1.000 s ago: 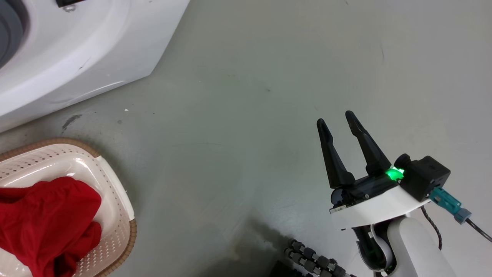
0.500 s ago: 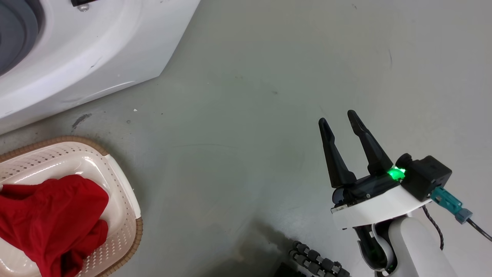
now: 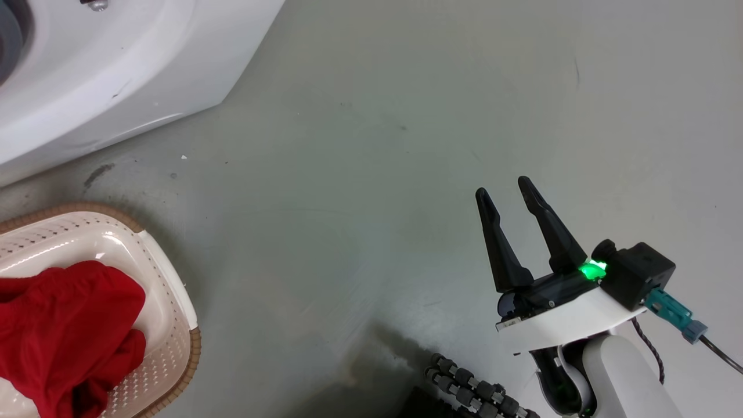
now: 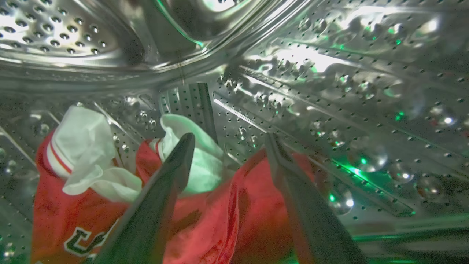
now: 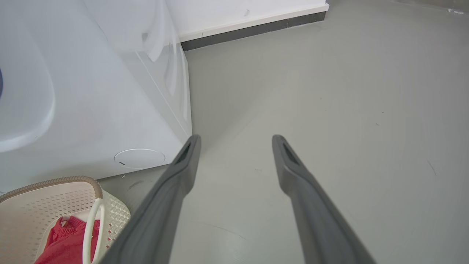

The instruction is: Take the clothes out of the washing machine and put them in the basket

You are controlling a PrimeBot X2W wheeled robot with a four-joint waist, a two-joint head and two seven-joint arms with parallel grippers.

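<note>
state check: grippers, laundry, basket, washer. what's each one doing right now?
left gripper: open, inside the drum, pointed at the jersey.
right gripper: open, empty, above the floor.
jersey: crumpled, lying in the drum.
red garment: bunched in the basket.
basket: upright on the floor beside the washing machine.

Drum (image 4: 329, 91): polished steel, dimpled and perforated. Jersey (image 4: 220, 220) inside it: soft matt red cloth with white trim. Washing machine casing (image 3: 116, 75): smooth, glossy white. Basket (image 3: 168, 302): cream plastic with a slight sheen, perforated walls, rough brown woven-looking rim. Garment (image 3: 64, 331) in it: creased matt red cloth. Floor (image 3: 377, 145): smooth matt grey, lightly scuffed. Right gripper (image 3: 502, 187): matt black fingers.
</note>
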